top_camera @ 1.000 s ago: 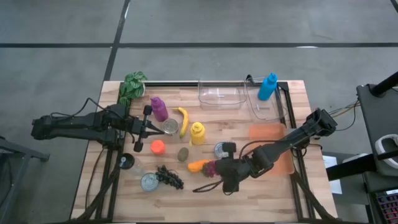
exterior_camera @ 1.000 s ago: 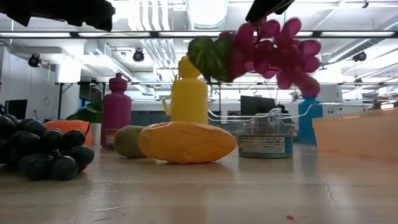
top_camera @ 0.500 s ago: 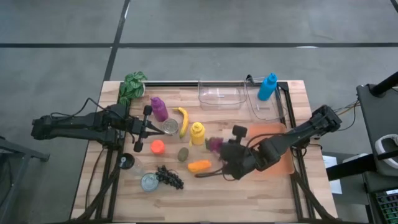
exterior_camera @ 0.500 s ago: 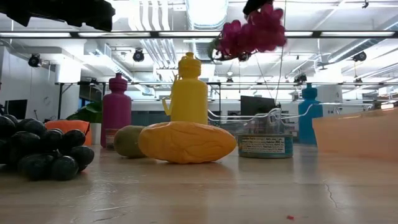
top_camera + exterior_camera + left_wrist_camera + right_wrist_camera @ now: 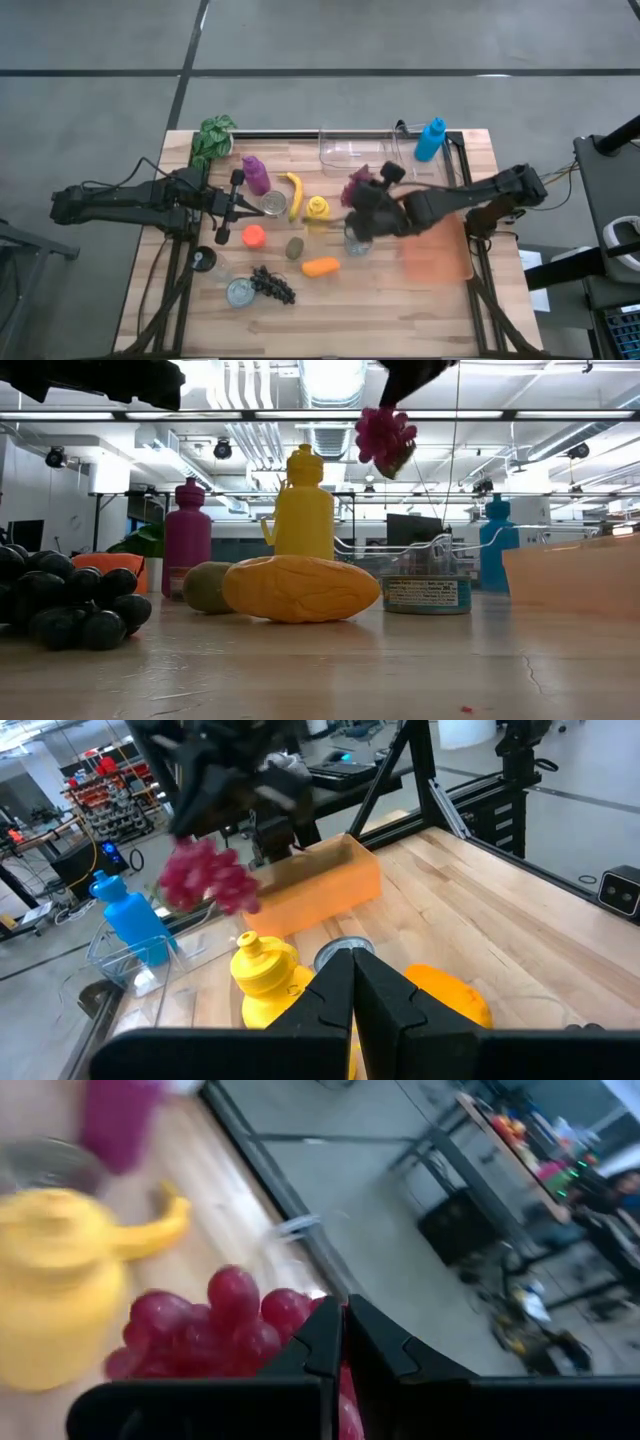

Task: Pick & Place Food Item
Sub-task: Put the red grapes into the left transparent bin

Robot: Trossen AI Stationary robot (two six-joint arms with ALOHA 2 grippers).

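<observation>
A bunch of red-purple grapes (image 5: 358, 187) hangs in the air over the middle of the table, behind the yellow bottle (image 5: 317, 208). My right gripper (image 5: 372, 196) is shut on it. In the low view the bunch (image 5: 385, 438) dangles under the dark gripper (image 5: 408, 374), high above the table. The right wrist view shows the grapes (image 5: 205, 1330) beside my shut fingertips (image 5: 342, 1316). My left gripper (image 5: 258, 205) waits shut at the table's left, holding nothing; it also shows in its own wrist view (image 5: 352, 982). My right gripper pinches the grape bunch at its upper end (image 5: 392, 412) between its two shut fingers, coming from above at a slant. The bunch hangs below the fingers, lifted clear of the table and of everything on it. The exact spot of contact is hidden by the fingers.
Below lie a tin (image 5: 357, 240), an orange fruit (image 5: 320, 267), a kiwi (image 5: 294, 247), a banana (image 5: 294, 194), dark grapes (image 5: 272, 285) and a purple bottle (image 5: 255, 174). Clear bins (image 5: 355, 152) and a blue bottle (image 5: 431, 138) stand at the far edge, an orange tray (image 5: 435, 245) at the right.
My right gripper has carried the grapes from low near the orange fruit up and toward the table's far edge, over the tin and behind the yellow bottle. It has turned at the wrist on the way and stayed shut on the hanging bunch.
</observation>
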